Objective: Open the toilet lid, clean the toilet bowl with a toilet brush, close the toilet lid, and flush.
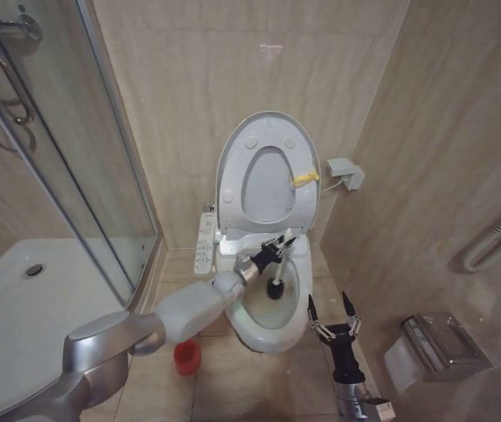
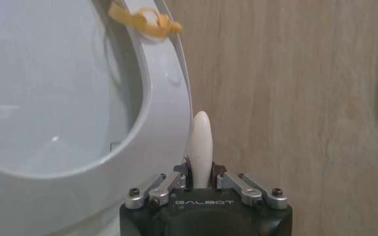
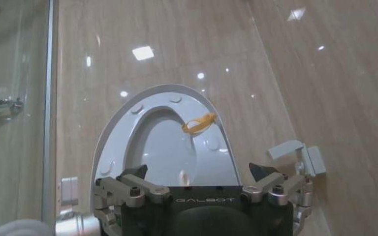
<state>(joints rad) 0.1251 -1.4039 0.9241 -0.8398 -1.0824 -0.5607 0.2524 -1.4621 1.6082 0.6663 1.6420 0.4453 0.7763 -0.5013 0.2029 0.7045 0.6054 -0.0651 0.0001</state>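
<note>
My left tool (image 1: 279, 248) is clamped on the brush (image 1: 276, 280), whose handle runs steeply down from it so the head sits inside the bowl (image 1: 296, 327), under the raised lid (image 1: 233, 163); right tool (image 1: 333, 309), fingers apart, waits beside the bowl.

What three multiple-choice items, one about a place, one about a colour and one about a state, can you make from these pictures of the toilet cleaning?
1. Where is the bristle head of the toilet brush?
A. in the toilet bowl
B. in its holder
C. on the shower tray

2. What colour is the round holder on the floor?
A. blue
B. red
C. white

3. How is the toilet lid?
A. shut flat
B. taken off
C. raised against the wall

Answers: 1 A, the left gripper holds the brush down into the bowl; 2 B, it stands red beside the toilet; 3 C, lid and seat stand upright. The right gripper waits open nearby.
</note>
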